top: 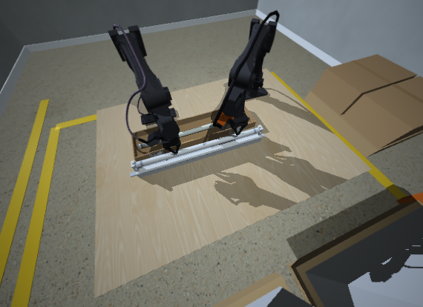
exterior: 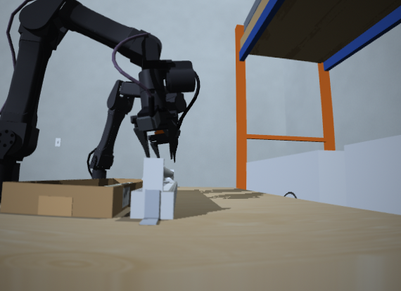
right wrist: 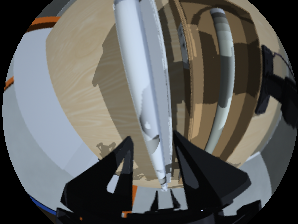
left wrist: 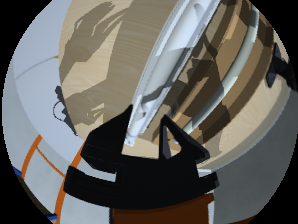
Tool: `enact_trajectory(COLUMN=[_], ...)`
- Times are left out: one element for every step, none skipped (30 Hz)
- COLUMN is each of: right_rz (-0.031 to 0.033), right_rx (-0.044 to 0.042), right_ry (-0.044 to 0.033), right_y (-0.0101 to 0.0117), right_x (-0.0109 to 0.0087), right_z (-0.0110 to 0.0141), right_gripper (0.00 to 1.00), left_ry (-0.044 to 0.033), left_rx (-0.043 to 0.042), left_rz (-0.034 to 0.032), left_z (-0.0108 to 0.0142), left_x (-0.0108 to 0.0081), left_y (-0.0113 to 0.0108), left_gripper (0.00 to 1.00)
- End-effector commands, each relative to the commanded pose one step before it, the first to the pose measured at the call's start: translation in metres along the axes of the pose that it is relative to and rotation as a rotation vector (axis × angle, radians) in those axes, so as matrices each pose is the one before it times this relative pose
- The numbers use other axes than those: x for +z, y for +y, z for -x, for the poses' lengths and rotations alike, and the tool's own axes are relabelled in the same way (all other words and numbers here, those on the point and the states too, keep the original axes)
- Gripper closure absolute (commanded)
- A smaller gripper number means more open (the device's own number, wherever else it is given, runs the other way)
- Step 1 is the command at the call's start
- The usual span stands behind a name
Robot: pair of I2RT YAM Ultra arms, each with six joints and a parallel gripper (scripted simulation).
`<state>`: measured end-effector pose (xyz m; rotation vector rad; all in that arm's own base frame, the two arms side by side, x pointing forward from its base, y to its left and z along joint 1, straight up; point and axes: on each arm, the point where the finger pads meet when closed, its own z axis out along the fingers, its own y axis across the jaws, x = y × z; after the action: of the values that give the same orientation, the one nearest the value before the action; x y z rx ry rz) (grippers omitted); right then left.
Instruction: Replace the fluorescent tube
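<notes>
I judge the step in hand to be lining up for the grasp on the old fluorescent tube (top: 208,144) (left wrist: 172,60) (right wrist: 132,55), which lies in the light fixture (top: 200,153) (exterior: 152,202) (left wrist: 161,50) (right wrist: 157,60). My left gripper (top: 240,131) (exterior: 164,157) (left wrist: 147,112) (right wrist: 163,189) and right gripper (top: 176,152) (exterior: 161,158) (right wrist: 152,137) hover above the fixture, one toward each end. Both finger pairs stand partly spread, with nothing pinched.

Hazards:
1. Uneven descent. If one fingertip lands on the tube instead of beside it, the glass may be pressed or knocked.
2. Unequal lift. If one end leaves its lampholder (top: 135,164) (exterior: 153,173) first, the tube may bind, slip and fall.
3. Early release. Opening above the carton floor would drop the tube.

The open carton (top: 197,118) (exterior: 91,201) (right wrist: 197,75) stands just beside the fixture, on the arms' side, on the bench (top: 148,227) (exterior: 246,243) (right wrist: 75,70). A second tube, which I take to be the LED tube (top: 197,130) (left wrist: 237,65) (right wrist: 227,65), lies in it, parallel to the fixture, and limits laying space. The carton wall stands between fixture and interior; a low carry could strike it and shift the loose carton.

The orange-posted rack (exterior: 240,106) stands beyond the fixture, outside the working path.
</notes>
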<state>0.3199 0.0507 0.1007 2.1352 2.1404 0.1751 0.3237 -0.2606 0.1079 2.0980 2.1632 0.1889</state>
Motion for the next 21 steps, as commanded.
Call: enact_trajectory(right_rz=[0.01316, 0.00188, 0.00186, -0.01238, 0.0, 0.0, 0.02353, -0.01378, -0.00197, 0.00233, -0.00005, 0.00069, 0.00071, 0.00181, 0.00186, 0.00295, 0.01641, 0.00544, 0.00935, -0.02197, 0.02475], right_rx=[0.00297, 0.0023, -0.00268, -0.01247, 0.0, 0.0, -0.00042, 0.00252, 0.00309, 0.00287, 0.00359, 0.00199, -0.00404, -0.00898, -0.00156, 0.0006, -0.00037, 0.00018, 0.00061, -0.00154, 0.00129], right_ry=[-0.01523, -0.00041, 0.00039, 0.00086, 0.0, 0.0, 0.00291, -0.0027, -0.00112, -0.00033, -0.00088, -0.00054, 0.00048, 0.00167, 0.00052, 0.00086, 0.00276, 0.00082, 0.00135, -0.00315, 0.00364], right_y=[0.00338, 0.00035, 0.0001, -0.00367, 0.0, 0.0, 0.00415, -0.00147, -0.00065, -0.0005, -0.00003, 0.00012, -0.00015, -0.00007, 0.00027, 0.00252, 0.0066, 0.00148, 0.00079, -0.00402, 0.00517], right_x=[0.01371, 0.00241, 0.00237, -0.0059, 0.0, 0.0, 0.0084, 0.00743, 0.00297, 0.0009, 0.00284, 0.00272, 0.00254, 0.00229, 0.00236, -0.00881, -0.01001, -0.00619, -0.0032, 0.00678, -0.00062], right_z=[0.00654, 0.0008, -0.00084, -0.00362, 0.0, 0.0, -0.00075, 0.00112, 0.00121, 0.00112, 0.00126, 0.00071, -0.00128, -0.00301, -0.00057, -0.00018, -0.00111, 0.00003, 0.00011, 0.00007, -0.00063], right_gripper=[0.51, 0.51, 0.51, 0.51, 0.51, 0.51, 0.51, 0.51, 0.51, 0.51, 0.51, 0.51, 0.51, 0.51, 0.51, 0.51, 0.51, 0.51, 0.51, 0.51, 0.51], left_ry=[-0.02508, -0.00654, -0.00345, 0.00516, 0.0, 0.0, 0.00786, 0.01003, 0.0016, -0.00408, 0.00028, -0.00673, -0.00756, -0.00643, -0.00581, 0.01022, 0.01551, -0.00699, -0.02867, -0.01218, -0.00081], left_rx=[-0.00404, -0.00092, -0.00052, 0.00814, 0.0, 0.0, -0.00339, -0.00303, 0.00219, -0.00048, 0.00101, -0.00075, -0.00107, -0.00108, -0.00098, 0.00258, 0.00277, 0.01267, -0.00669, -0.00365, -0.00962], left_rz=[0.01867, 0.00704, 0.00371, -0.00747, 0.0, 0.0, -0.00738, -0.01, -0.00195, 0.00456, -0.00044, 0.00743, 0.00842, 0.00724, 0.00657, -0.01158, -0.0174, 0.00416, 0.02981, 0.01369, 0.00426], left_z=[0.00186, 0.00041, 0.00057, 0.00115, 0.0, 0.0, -0.00169, -0.00232, -0.00006, -0.0002, -0.00003, 0.00072, 0.00071, 0.0005, 0.00038, -0.00067, -0.00193, 0.00585, 0.00599, 0.00169, -0.00298], left_x=[0.00696, -0.00077, 0.00148, -0.00403, 0.0, 0.0, 0.01746, 0.00843, 0.00297, -0.00027, 0.00259, -0.00087, -0.00125, -0.00062, -0.00034, 0.009, 0.01147, -0.00939, -0.01673, -0.00526, -0.0013], left_y=[0.00606, 0.00113, 0.00099, -0.00408, 0.0, 0.0, 0.00082, -0.0003, -0.00105, 0.0004, -0.00039, 0.00138, 0.00154, 0.00131, 0.00113, -0.00216, -0.00355, -0.00227, 0.00504, 0.00349, 0.00323], left_gripper=[0.51, 0.51, 0.51, 0.51, 0.51, 0.51, 0.51, 0.51, 0.51, 0.51, 0.51, 0.51, 0.51, 0.51, 0.51, 0.51, 0.51, 0.51, 0.51, 0.51, 0.51])
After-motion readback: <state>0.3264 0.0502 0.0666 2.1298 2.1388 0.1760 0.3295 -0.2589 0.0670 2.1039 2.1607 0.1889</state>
